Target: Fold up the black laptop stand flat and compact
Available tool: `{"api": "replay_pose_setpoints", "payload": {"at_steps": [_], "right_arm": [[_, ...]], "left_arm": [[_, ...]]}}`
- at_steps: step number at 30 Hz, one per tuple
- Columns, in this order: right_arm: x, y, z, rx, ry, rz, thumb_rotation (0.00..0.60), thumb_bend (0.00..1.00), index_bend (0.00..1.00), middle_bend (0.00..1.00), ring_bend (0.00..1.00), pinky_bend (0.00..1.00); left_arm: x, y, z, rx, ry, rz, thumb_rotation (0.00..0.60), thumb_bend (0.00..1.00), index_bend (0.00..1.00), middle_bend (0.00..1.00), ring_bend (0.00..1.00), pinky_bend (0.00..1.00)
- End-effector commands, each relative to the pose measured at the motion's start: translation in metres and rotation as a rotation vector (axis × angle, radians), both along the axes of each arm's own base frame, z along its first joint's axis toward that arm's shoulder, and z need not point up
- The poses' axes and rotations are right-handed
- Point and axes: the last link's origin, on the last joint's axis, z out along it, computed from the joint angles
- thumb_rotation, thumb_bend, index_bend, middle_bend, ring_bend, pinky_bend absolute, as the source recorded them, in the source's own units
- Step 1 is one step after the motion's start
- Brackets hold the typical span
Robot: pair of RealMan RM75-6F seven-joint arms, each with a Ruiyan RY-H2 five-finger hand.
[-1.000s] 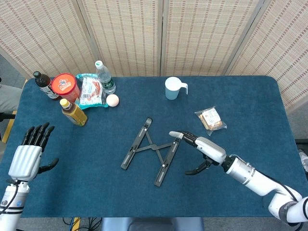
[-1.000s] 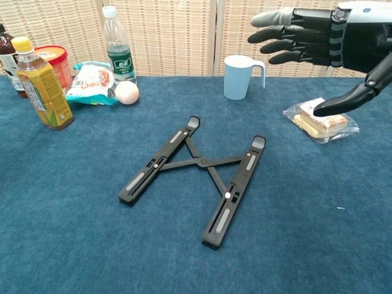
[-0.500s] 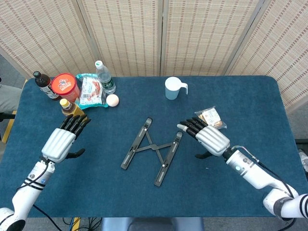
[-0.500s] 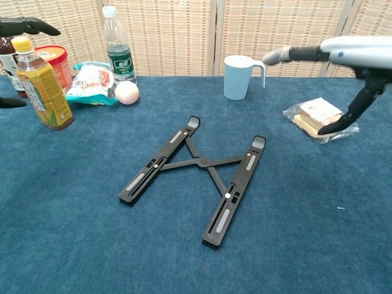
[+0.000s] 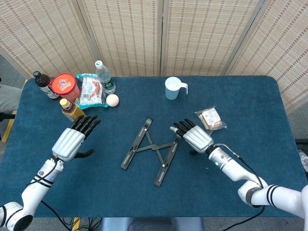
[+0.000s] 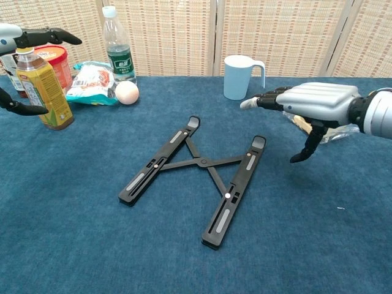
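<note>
While the stand (image 5: 152, 150) lies spread in an X at mid-table, untouched, the right hand (image 5: 192, 135) is held flat, fingers apart & empty, just beside its rail, prob. to push it shut; left hand (image 5: 73, 141) is likewise spread & empty, well apart.

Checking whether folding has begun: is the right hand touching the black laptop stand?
Apart. In the chest view the right hand hovers above the table, clear blue cloth between its fingertips and the black laptop stand.
</note>
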Motion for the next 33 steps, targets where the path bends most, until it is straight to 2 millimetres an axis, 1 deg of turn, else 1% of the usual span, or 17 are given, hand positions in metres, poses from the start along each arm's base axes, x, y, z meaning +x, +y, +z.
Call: {"api": "replay_pose_setpoints", "payload": {"at_steps": [1, 8, 21, 29, 33], "right_arm": [[0.003, -0.006, -0.011, 0.002, 0.013, 0.002, 0.6, 0.0, 0.0, 0.03, 0.0, 0.0], [0.01, -0.019, -0.034, -0.023, 0.042, 0.039, 0.6, 0.0, 0.0, 0.03, 0.0, 0.0], [0.028, -0.031, -0.067, -0.049, 0.045, 0.081, 0.6, 0.0, 0.0, 0.03, 0.0, 0.0], [0.05, -0.044, -0.085, -0.1, 0.0, 0.085, 0.6, 0.0, 0.0, 0.02, 0.0, 0.0], [0.063, -0.053, -0.096, -0.135, -0.023, 0.072, 0.6, 0.0, 0.0, 0.02, 0.0, 0.0]], "left_arm": [[-0.004, -0.003, 0.001, 0.0, -0.004, 0.01, 0.6, 0.18, 0.0, 0.0, 0.0, 0.0], [-0.011, -0.008, 0.002, -0.003, -0.009, 0.028, 0.6, 0.18, 0.0, 0.0, 0.0, 0.0], [-0.019, -0.013, 0.006, -0.002, -0.015, 0.042, 0.6, 0.18, 0.0, 0.0, 0.0, 0.0], [-0.025, -0.013, 0.01, 0.0, -0.003, 0.059, 0.6, 0.18, 0.0, 0.0, 0.0, 0.0], [-0.027, -0.009, 0.012, -0.002, -0.001, 0.071, 0.6, 0.18, 0.0, 0.0, 0.0, 0.0]]}}
